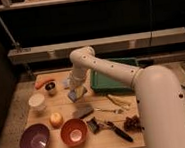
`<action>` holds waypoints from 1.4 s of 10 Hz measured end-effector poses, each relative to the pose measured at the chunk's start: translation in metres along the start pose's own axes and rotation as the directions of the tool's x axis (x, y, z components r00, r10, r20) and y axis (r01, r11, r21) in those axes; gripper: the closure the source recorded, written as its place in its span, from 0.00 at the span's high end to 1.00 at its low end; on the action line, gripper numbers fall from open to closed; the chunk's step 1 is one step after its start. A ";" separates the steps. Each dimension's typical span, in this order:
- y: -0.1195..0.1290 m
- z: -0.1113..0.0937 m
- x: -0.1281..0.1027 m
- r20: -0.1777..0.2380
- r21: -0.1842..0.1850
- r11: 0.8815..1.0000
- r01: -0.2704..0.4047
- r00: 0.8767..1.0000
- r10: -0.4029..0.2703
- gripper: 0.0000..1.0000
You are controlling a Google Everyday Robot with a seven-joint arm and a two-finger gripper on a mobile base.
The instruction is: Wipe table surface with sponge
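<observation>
The wooden table (64, 108) carries many items. My gripper (77, 94) is low over the table's middle, just left of the green tray (114, 79). It appears shut on a small light-blue and yellow sponge (74, 96), which is lifted clear of the table surface. The white arm reaches in from the right and bends down over the tray's left edge.
A carrot (44, 83), a small dark cup (51, 88) and a white cup (37, 101) stand to the left. A grey block (82, 111), an orange fruit (56, 119), a purple bowl (34, 139), an orange bowl (74, 132) and a black brush (112, 129) lie in front.
</observation>
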 end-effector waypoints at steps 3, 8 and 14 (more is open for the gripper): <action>0.002 0.020 -0.003 0.007 -0.007 1.000 0.013 1.000 -0.013 0.00; 0.003 0.021 -0.004 0.009 0.000 1.000 0.011 1.000 -0.011 0.00; 0.006 0.035 -0.003 0.015 0.004 1.000 0.016 1.000 -0.016 0.00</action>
